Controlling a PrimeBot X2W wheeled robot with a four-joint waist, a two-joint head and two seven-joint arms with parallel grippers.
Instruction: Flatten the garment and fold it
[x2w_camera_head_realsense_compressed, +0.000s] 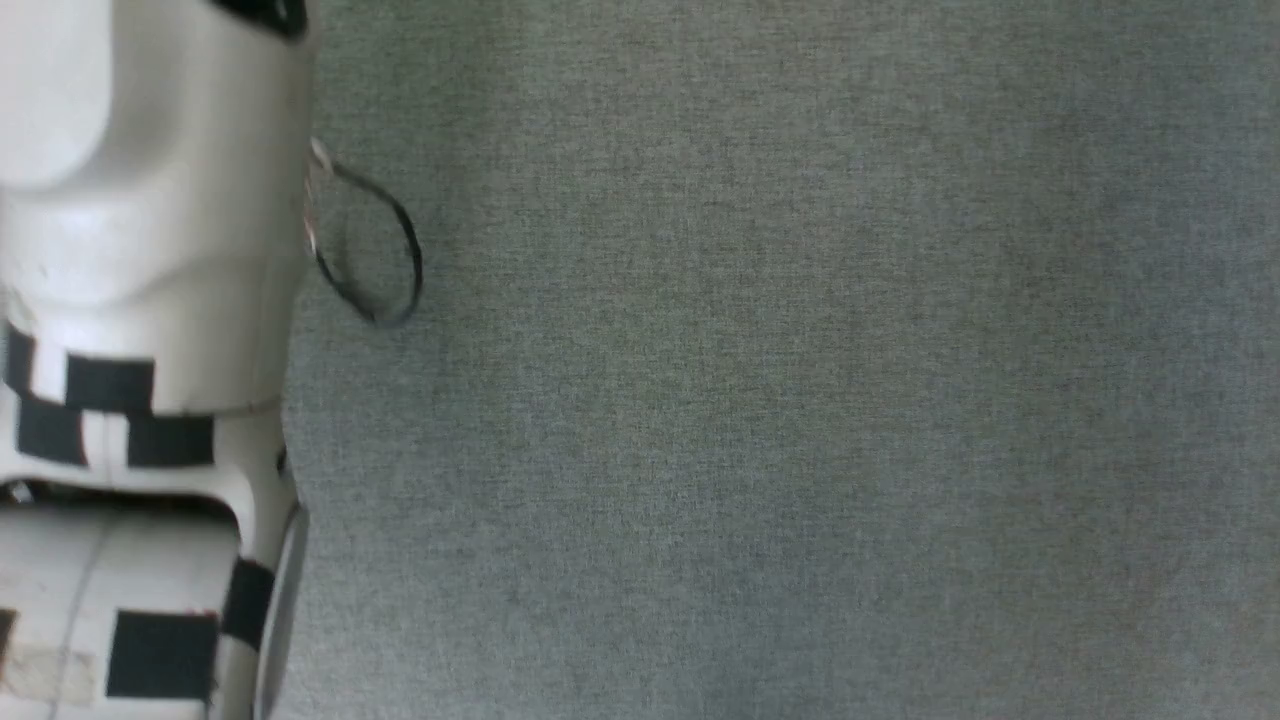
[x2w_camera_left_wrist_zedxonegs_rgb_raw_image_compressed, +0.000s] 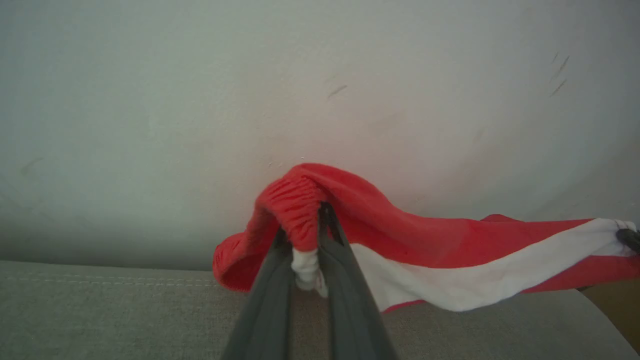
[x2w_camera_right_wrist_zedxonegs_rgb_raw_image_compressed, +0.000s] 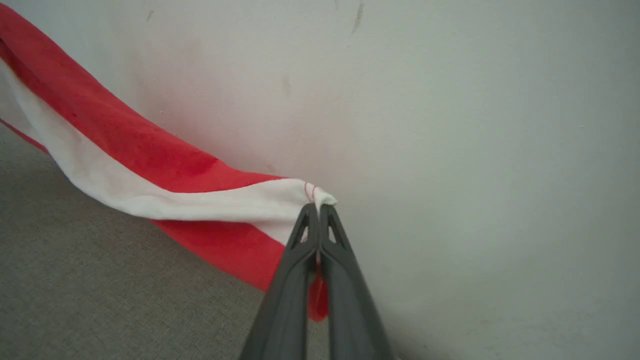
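The left end effector (x2w_camera_left_wrist_zedxonegs_rgb_raw_image_compressed: 303, 226) clamps the shorts' (x2w_camera_left_wrist_zedxonegs_rgb_raw_image_compressed: 425, 240) gathered waistband (x2w_camera_left_wrist_zedxonegs_rgb_raw_image_compressed: 292, 202). The right end effector (x2w_camera_right_wrist_zedxonegs_rgb_raw_image_compressed: 315, 209) pinches the white stripe's (x2w_camera_right_wrist_zedxonegs_rgb_raw_image_compressed: 200, 205) corner. The shorts hang slung between them above grey upholstery (x2w_camera_left_wrist_zedxonegs_rgb_raw_image_compressed: 125, 315).

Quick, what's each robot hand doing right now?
Left hand: closed on the gathered waistband of the bright red soft shorts with white stripe.
Right hand: closed on the shorts' white-striped corner.

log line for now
left gripper jaws: shut on red soft shorts with white stripe; right gripper jaws: shut on white corner; shorts: stretched between
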